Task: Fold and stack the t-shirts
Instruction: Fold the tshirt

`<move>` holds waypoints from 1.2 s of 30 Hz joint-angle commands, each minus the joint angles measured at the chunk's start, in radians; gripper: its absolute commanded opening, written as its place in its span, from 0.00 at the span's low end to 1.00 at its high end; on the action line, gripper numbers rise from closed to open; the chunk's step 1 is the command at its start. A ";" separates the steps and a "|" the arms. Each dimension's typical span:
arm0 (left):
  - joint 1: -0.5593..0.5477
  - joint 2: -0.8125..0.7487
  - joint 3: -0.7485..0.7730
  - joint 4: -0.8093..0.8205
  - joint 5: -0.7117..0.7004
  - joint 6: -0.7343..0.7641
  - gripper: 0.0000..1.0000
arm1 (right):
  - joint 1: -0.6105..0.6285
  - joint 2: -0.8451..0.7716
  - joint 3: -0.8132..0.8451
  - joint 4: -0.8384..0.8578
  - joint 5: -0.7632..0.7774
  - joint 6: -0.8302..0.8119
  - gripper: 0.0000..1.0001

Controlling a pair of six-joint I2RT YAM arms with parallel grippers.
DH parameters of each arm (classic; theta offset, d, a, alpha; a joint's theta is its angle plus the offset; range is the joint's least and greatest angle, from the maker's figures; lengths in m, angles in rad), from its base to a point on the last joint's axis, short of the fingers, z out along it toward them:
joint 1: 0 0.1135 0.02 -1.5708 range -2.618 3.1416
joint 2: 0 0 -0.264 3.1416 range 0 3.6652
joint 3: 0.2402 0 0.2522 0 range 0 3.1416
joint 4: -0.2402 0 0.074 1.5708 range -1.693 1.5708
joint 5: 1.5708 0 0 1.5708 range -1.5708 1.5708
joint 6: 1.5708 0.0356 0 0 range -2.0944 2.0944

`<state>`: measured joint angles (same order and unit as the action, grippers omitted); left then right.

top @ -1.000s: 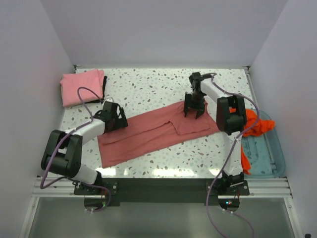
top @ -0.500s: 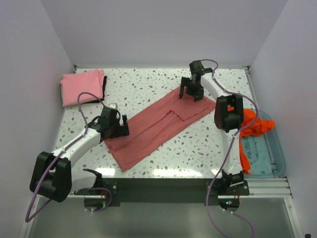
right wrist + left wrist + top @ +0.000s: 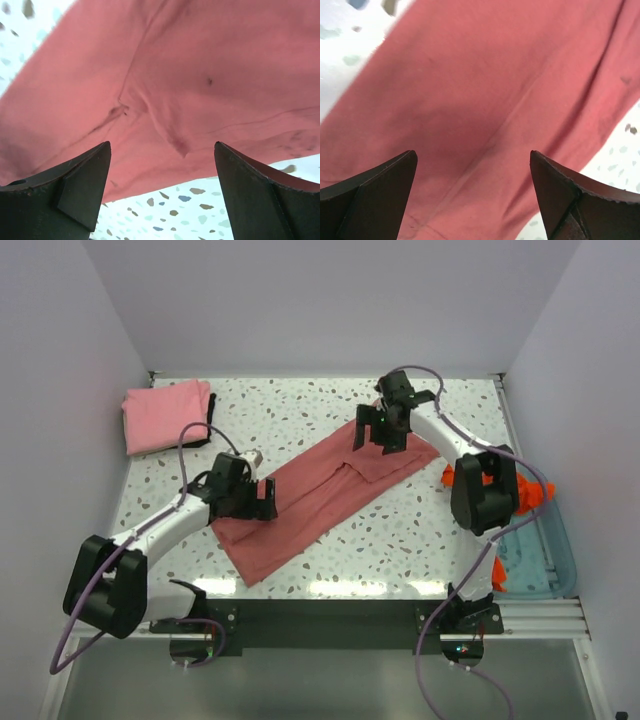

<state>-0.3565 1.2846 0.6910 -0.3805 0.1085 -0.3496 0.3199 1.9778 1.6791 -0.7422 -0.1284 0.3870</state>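
Note:
A dusty rose-red t-shirt (image 3: 320, 490) lies as a long folded strip, slanting from near left to far right on the speckled table. My left gripper (image 3: 262, 498) hovers open over its near-left end; that cloth (image 3: 485, 100) fills the left wrist view between the fingers. My right gripper (image 3: 378, 435) stands open over the far-right end, where a sleeve fold (image 3: 175, 135) shows. A lighter pink t-shirt (image 3: 165, 415) lies folded at the far left corner. A bright orange t-shirt (image 3: 530, 495) lies crumpled at the right, partly behind the right arm.
A pale blue see-through tray (image 3: 535, 550) sits at the right edge under the orange shirt. White walls enclose the table on three sides. Both arms' cables (image 3: 190, 445) loop above the table.
The rose-red strip was swung from lying across the table to a slant. The right gripper let go of it and opened wider. Both arms moved inward along the shirt.

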 commanded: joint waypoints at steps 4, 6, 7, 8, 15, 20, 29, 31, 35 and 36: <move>-0.048 0.036 -0.013 0.048 0.099 0.046 1.00 | -0.002 0.053 -0.061 0.072 -0.077 0.052 0.88; -0.067 0.059 -0.015 0.045 0.092 0.046 1.00 | -0.002 0.073 -0.052 0.063 -0.076 0.046 0.88; -0.073 0.065 -0.015 0.042 0.092 0.044 1.00 | -0.002 0.091 -0.042 0.061 -0.070 0.043 0.88; -0.081 0.077 -0.015 0.042 0.094 0.043 1.00 | -0.004 0.104 -0.038 0.058 -0.062 0.036 0.88; -0.143 0.107 -0.034 0.038 0.111 -0.015 1.00 | -0.008 0.176 -0.032 0.027 0.012 0.030 0.88; -0.193 0.114 -0.074 0.054 0.125 -0.077 1.00 | -0.010 0.231 -0.001 0.021 0.044 0.032 0.88; -0.289 0.104 -0.123 0.111 0.178 -0.258 1.00 | -0.010 0.383 0.191 0.029 0.079 0.070 0.88; -0.318 0.111 -0.117 0.120 0.189 -0.295 1.00 | -0.010 0.426 0.257 0.029 0.078 0.079 0.88; -0.378 0.169 -0.073 0.144 0.215 -0.347 1.00 | -0.010 0.495 0.366 0.032 0.070 0.099 0.88; -0.389 0.185 -0.058 0.146 0.223 -0.350 1.00 | -0.008 0.510 0.389 0.030 0.067 0.102 0.88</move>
<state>-0.7017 1.3914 0.6338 -0.1837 0.2630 -0.6182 0.3141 2.3768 2.0342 -0.7494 -0.0757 0.4633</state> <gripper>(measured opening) 0.997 0.878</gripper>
